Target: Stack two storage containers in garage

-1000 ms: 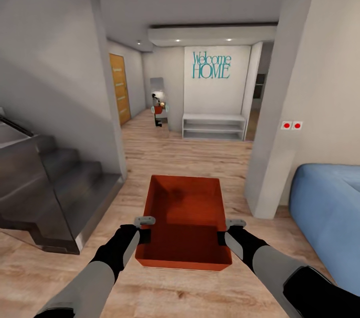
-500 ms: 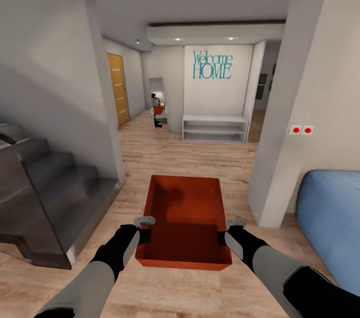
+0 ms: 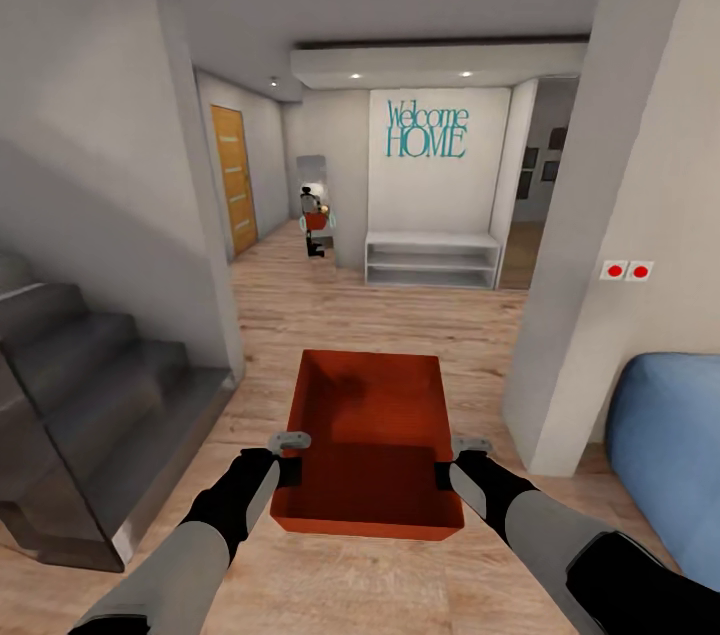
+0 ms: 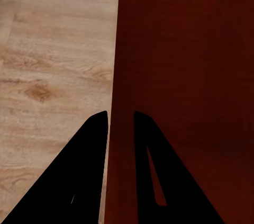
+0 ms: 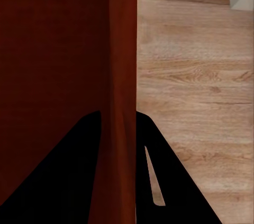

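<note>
On my left wrist feed, the left gripper (image 4: 120,121) has its two black fingers (image 4: 87,150) straddling the storage container (image 4: 185,75) wall, one outside over the wood plank floor (image 4: 53,49), one inside.

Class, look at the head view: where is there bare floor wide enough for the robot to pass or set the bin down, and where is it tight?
Open wood floor runs ahead between the stairs and the white wall corner, up to the white shelf. A second strip leads toward the orange door. It is crowded at the right, where the blue sofa meets the corner. The storage container is held at both side walls.
</note>
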